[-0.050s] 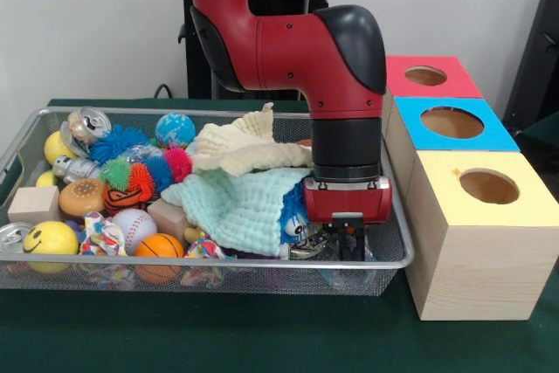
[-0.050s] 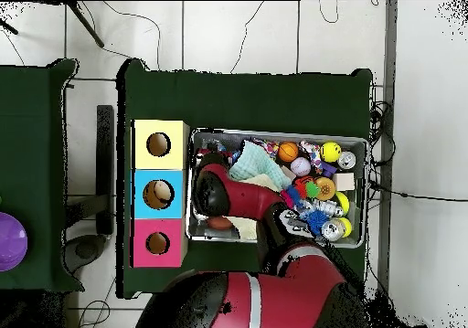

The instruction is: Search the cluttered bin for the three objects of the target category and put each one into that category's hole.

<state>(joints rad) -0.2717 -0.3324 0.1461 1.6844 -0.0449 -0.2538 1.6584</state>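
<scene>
A robotics laboratory, set up for a sorting trial. A red and black robot arm (image 1: 297, 50) stands at a table covered in dark green cloth (image 1: 262, 338). On the cloth sit a silver wire-mesh bin (image 1: 262, 279) crowded with mixed toys, balls, cans and cloths, and beside it a row of three pale wooden boxes, each with a round hole in its top: one yellow-topped (image 1: 485, 188), one blue-topped (image 1: 452, 123), one red-topped (image 1: 428, 76). Loose black cables (image 2: 247, 32) trail over the pale tiled floor (image 2: 430, 96), and the wall (image 1: 87, 24) behind is plain white.
</scene>
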